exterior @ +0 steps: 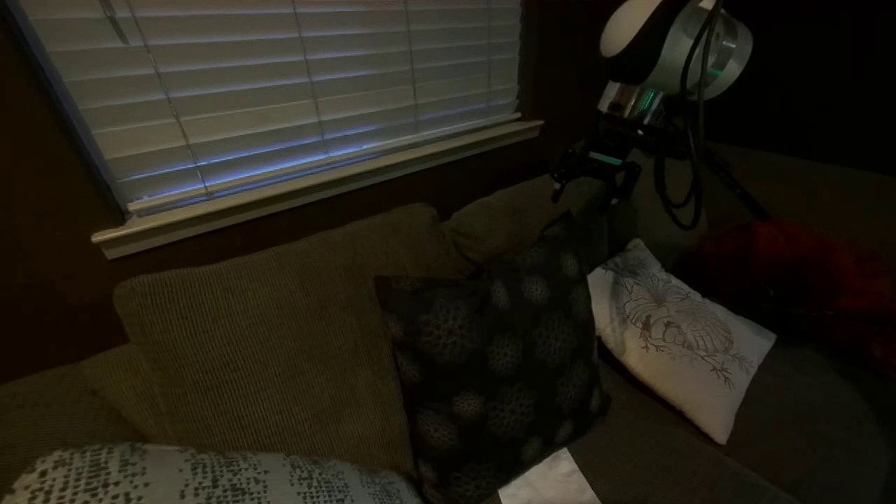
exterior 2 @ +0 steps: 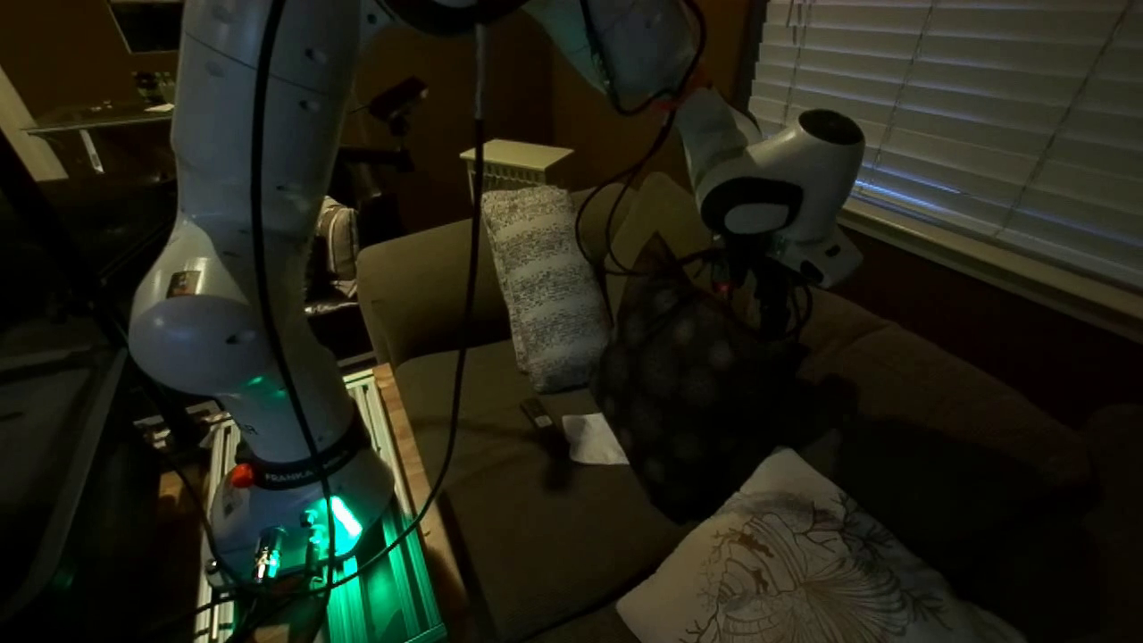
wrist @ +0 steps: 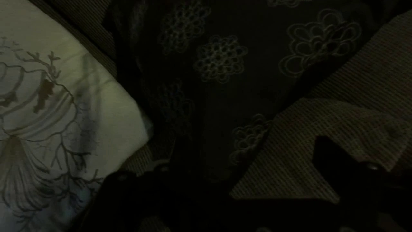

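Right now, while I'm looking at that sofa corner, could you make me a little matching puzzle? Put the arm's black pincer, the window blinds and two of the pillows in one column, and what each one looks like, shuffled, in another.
Column one
1. Pincer
2. Dark pillow
3. White pillow
4. Window blinds

Column two
A. Patterned with pale flower shapes
B. Made of pale horizontal slats
C. Decorated with a shell drawing
D. Black and standing open

Right pairs: 1-D, 2-A, 3-C, 4-B
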Robot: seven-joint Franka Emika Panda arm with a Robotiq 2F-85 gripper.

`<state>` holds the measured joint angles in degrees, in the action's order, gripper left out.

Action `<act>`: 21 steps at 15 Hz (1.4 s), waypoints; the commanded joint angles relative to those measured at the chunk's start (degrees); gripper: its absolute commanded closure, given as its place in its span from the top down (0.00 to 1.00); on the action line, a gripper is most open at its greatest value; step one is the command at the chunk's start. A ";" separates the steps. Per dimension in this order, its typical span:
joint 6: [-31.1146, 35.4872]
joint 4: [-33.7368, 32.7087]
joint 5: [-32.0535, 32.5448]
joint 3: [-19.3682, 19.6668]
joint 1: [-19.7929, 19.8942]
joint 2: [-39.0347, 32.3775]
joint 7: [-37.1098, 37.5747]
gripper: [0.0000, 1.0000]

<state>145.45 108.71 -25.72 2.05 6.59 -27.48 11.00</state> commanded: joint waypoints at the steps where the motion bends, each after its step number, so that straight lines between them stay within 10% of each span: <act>1: -7.59 -1.16 -1.05 0.42 3.84 -0.79 0.64 1.00; 6: -17.62 -5.48 -2.00 -0.50 9.00 -5.05 -7.20 1.00; 15: -16.05 -4.52 -1.00 0.33 8.09 -4.81 -6.26 1.00; 21: -7.60 -4.35 7.93 7.65 3.57 -8.80 4.59 1.00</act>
<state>134.30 104.61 -23.04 6.22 12.90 -33.85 10.48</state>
